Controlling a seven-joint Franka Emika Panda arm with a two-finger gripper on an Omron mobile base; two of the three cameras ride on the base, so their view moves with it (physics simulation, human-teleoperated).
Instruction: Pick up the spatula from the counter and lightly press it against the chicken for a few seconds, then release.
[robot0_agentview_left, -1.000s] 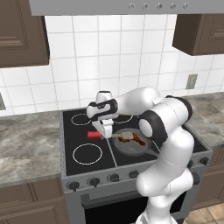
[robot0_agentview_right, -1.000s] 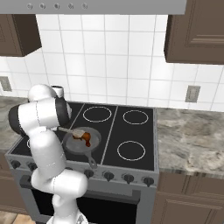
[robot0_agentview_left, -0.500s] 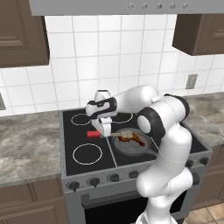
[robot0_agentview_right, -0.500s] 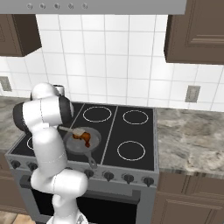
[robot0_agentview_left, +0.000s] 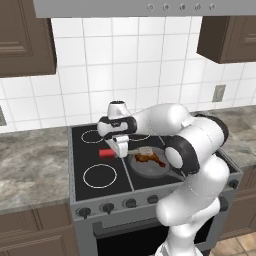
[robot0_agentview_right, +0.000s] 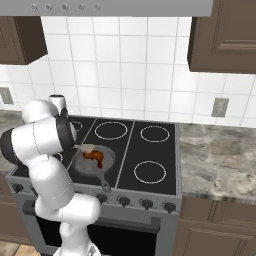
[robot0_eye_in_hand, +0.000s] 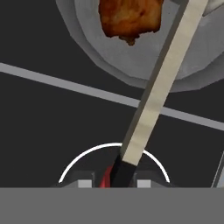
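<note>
My gripper (robot0_agentview_left: 120, 148) is shut on a spatula (robot0_agentview_left: 131, 151) over the stove's front left. The red handle (robot0_agentview_left: 106, 153) sticks out to the left, and the pale blade (robot0_agentview_left: 146, 150) reaches right over the chicken (robot0_agentview_left: 150, 158) in the grey pan (robot0_agentview_left: 161, 173). From the right base view the blade (robot0_agentview_right: 87, 148) sits at the chicken's (robot0_agentview_right: 94, 157) left top edge; contact is unclear. In the hand view the gripper (robot0_eye_in_hand: 114, 181) clamps the spatula's dark neck, and the pale shaft (robot0_eye_in_hand: 162, 87) runs up past the chicken (robot0_eye_in_hand: 129, 17) across the pan (robot0_eye_in_hand: 144, 61).
The pan's handle (robot0_agentview_right: 104, 183) points toward the stove's front edge with its knobs (robot0_agentview_right: 134, 202). Five other burners (robot0_agentview_right: 150, 171) are bare. Grey stone counters (robot0_agentview_left: 30, 165) flank the stove, with a tiled wall behind and cabinets above.
The gripper with the spatula has shifted only very slightly. The chicken and pan have not moved.
</note>
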